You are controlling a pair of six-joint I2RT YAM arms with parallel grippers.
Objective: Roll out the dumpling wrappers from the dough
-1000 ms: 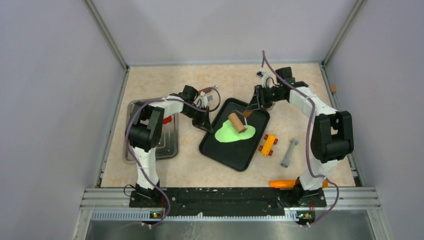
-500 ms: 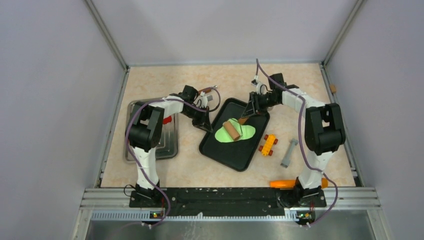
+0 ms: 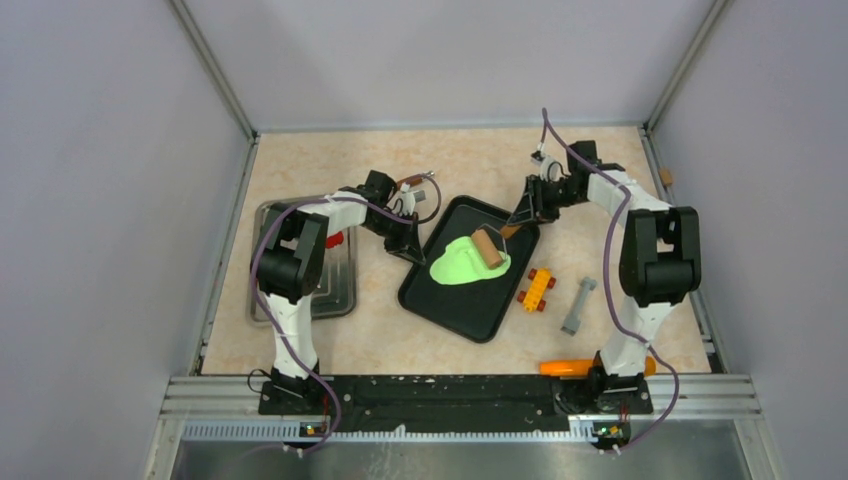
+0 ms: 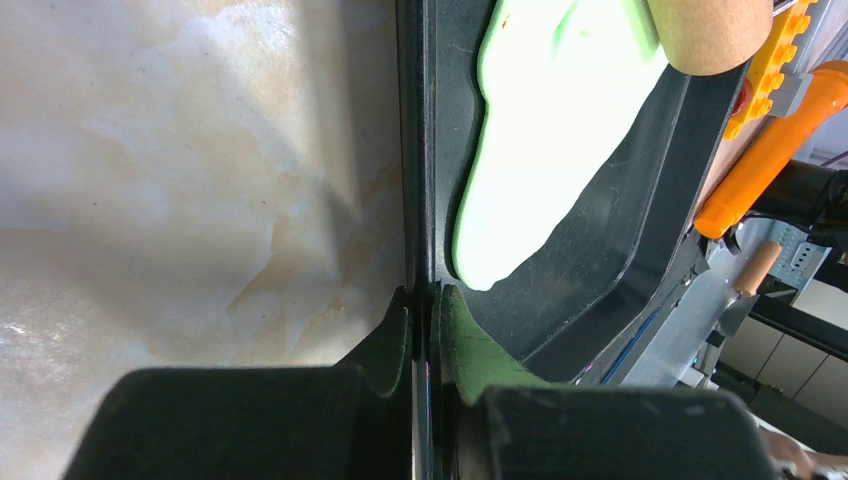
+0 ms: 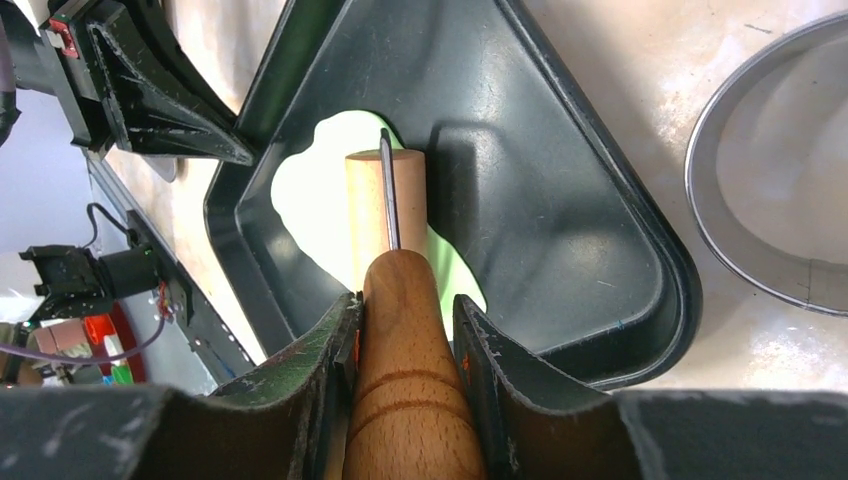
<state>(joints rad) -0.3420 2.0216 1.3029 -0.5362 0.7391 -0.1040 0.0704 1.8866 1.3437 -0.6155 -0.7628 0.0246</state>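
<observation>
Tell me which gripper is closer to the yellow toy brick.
Right. The right gripper, holding the roller handle, is over the tray's far right corner, just beyond the yellow brick. The left gripper clamps the tray's opposite left rim, farther off.

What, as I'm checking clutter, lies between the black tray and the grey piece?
A yellow toy brick lies between black tray and grey piece, per the top view.

Right wrist: roller (image 5: 385,215) hides the middle of the dough (image 5: 310,200); its handle runs off the bottom edge inside the right end effector (image 5: 405,300). Metal ring (image 5: 700,200) cropped at right. Left wrist: dough and roller cut by top edge; black tray (image 4: 418,150) rim vanishes between left end effector (image 4: 425,300) fingers. Top: red item (image 3: 337,239) half behind left arm (image 3: 300,250).
</observation>
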